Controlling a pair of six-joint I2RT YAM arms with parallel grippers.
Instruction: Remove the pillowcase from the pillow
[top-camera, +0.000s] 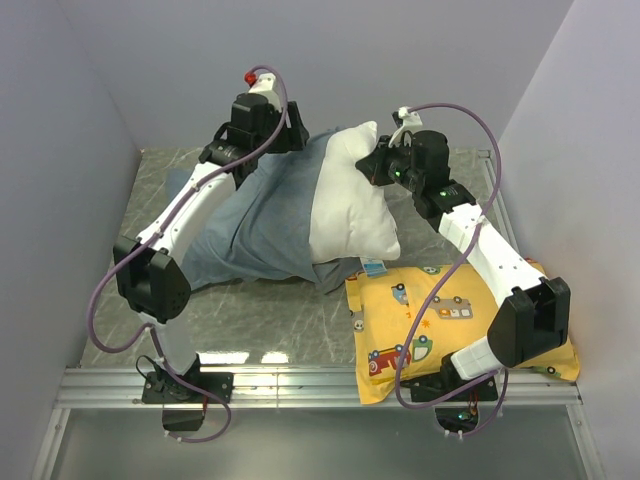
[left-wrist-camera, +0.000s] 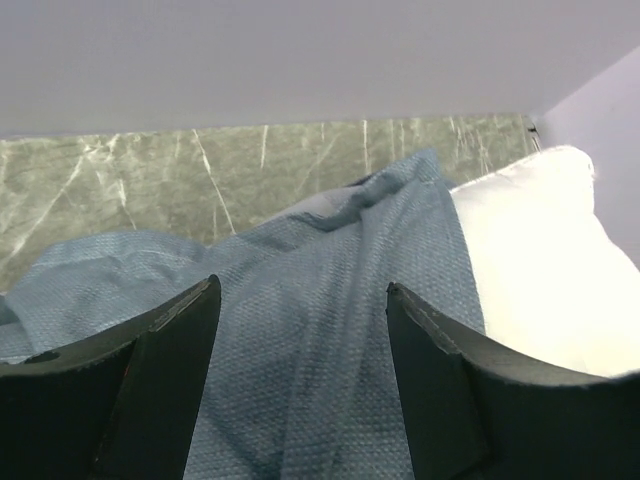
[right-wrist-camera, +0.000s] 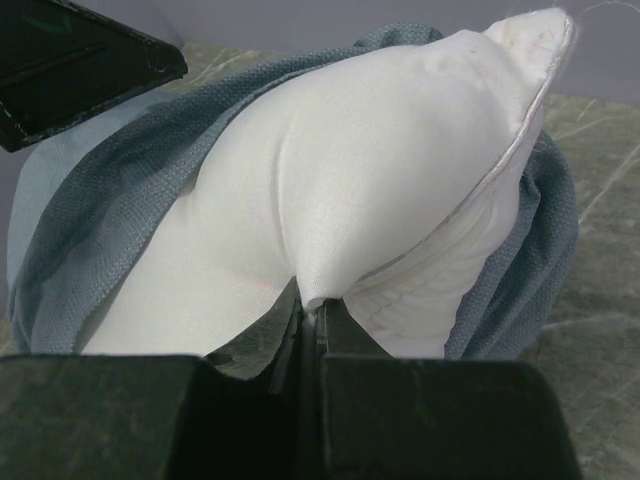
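Note:
The white pillow sticks halfway out of the blue-grey pillowcase, which covers its left half. My right gripper is shut on the pillow's right edge; in the right wrist view the white fabric is pinched between the closed fingers. My left gripper hangs open over the far top of the pillowcase; in the left wrist view its fingers stand wide apart above the blue fabric, empty. The pillow also shows in the left wrist view.
A yellow cartoon-vehicle print cloth lies at the near right, under the right arm. The grey marbled table is walled by pale panels on the left, back and right. A metal rail runs along the near edge.

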